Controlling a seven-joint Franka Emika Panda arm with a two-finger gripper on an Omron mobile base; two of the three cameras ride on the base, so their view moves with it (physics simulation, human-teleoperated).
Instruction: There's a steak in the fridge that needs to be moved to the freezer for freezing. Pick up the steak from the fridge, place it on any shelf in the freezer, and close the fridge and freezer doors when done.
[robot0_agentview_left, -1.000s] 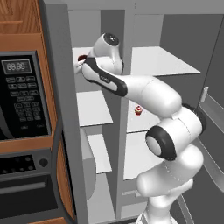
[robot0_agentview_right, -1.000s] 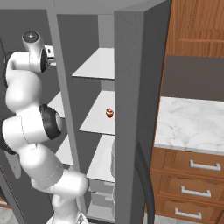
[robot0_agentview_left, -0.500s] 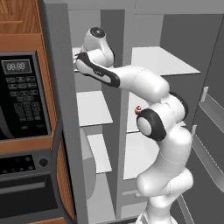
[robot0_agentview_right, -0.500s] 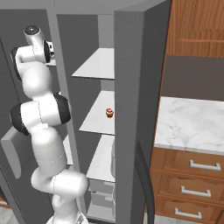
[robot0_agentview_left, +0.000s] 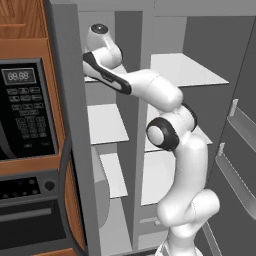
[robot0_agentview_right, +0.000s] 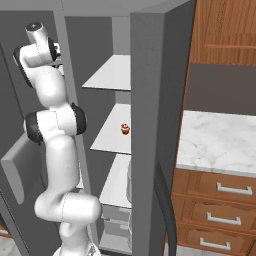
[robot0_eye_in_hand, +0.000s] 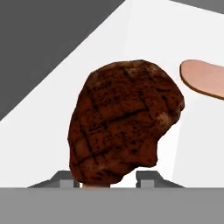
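The steak (robot0_eye_in_hand: 124, 122), a dark reddish-brown lump with grill marks, sits between my gripper's (robot0_eye_in_hand: 108, 180) two fingertips, which are open around its lower end. Behind it lies a narrow white shelf (robot0_eye_in_hand: 57, 131) of the freezer. In the left base view my arm reaches up and left into the freezer (robot0_agentview_left: 107, 122), and the hand (robot0_agentview_left: 90, 65) is at the top shelf, partly behind the open freezer door (robot0_agentview_left: 67, 125). The fridge (robot0_agentview_left: 185, 70) stands open on the right, its door (robot0_agentview_left: 235, 150) swung wide. The right base view shows the hand (robot0_agentview_right: 55, 50) behind the divider.
A flat pale orange-tan strip (robot0_eye_in_hand: 203, 78) lies on the same shelf just right of the steak. A tiny red cupcake (robot0_agentview_right: 125, 129) stands on a fridge shelf. A microwave (robot0_agentview_left: 25, 110) and wooden cabinets are left, a marble counter (robot0_agentview_right: 220, 145) right.
The arm has stretched further up and left, carrying the steak deeper into the freezer at the top shelf. Both doors stay open.
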